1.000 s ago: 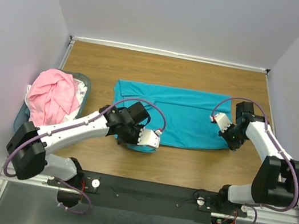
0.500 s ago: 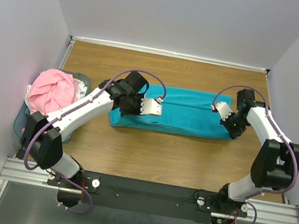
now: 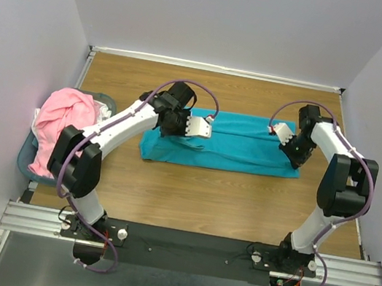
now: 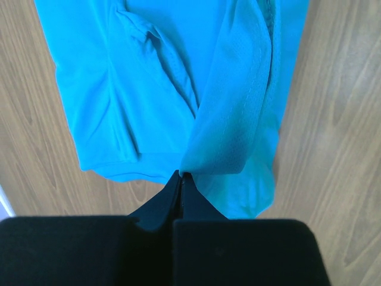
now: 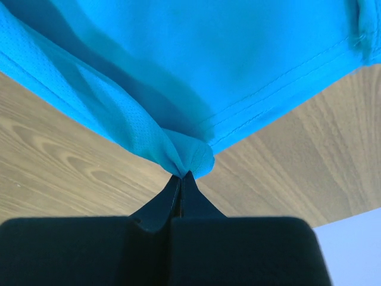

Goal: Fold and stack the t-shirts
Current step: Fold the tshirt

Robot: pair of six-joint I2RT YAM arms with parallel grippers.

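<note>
The teal t-shirt (image 3: 227, 148) lies folded into a long band across the middle of the wooden table. My left gripper (image 3: 167, 125) is shut on a fold of its fabric (image 4: 229, 128) near the shirt's left end. My right gripper (image 3: 294, 155) is shut on a bunched edge of it (image 5: 184, 156) at the right end. The right holds the cloth just above the table, the left higher up. The pink t-shirt (image 3: 61, 122) lies crumpled in the basket at the far left.
The blue-grey plastic basket (image 3: 26, 152) stands at the table's left edge, with some white cloth (image 3: 100, 114) beside the pink shirt. Bare wood (image 3: 225, 201) runs along the near side. Grey walls close in the back and sides.
Both grippers have carried the near edge of the teal shirt away from me, over the rest of it. The shirt has gone from a wide spread to a narrower folded band.
</note>
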